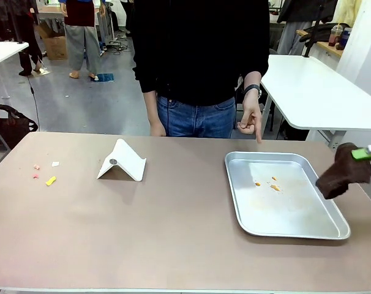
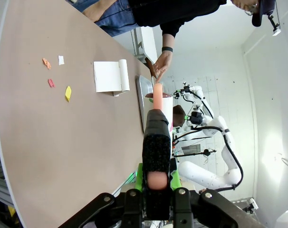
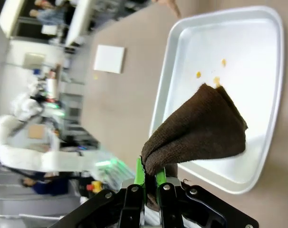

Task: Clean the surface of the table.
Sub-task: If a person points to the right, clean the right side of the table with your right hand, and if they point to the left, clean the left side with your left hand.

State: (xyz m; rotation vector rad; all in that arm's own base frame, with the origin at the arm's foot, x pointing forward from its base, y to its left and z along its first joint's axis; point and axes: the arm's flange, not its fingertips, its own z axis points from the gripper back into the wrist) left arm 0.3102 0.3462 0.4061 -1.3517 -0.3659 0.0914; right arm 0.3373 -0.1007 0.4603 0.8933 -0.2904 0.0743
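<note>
Here we are with the table (image 1: 173, 233) stretching wide across the front view, and we'd judge the cleaning barely begun. Over at its left end the litter lies unswept: a yellow scrap (image 1: 51, 180), a white scrap (image 1: 55, 164) and two pink scraps (image 1: 36, 166), four bits in all, loosely grouped and well apart from everything else.

Near the middle stands one white folded card (image 1: 121, 162), tent-like. To the right sits one metal tray (image 1: 296, 208), and in it we count three orange crumbs (image 1: 275, 187). That may be a little debris gathered already.

Now the claws. The right claw (image 3: 148, 175) is clamped tight on one brown cloth (image 3: 201, 123), which hangs over the tray's right edge. The left claw (image 2: 157, 178) is pinched shut on one dark, rough-looking tool (image 2: 157, 142) with a pink end. We can't tell just what it is. It hovers well above the tabletop.

Across the table, the person's hand (image 1: 253, 119) points a finger down near the tray's far rim.

What's left, as we read it: the four scraps must go and the top needs wiping, nearly the whole job.
</note>
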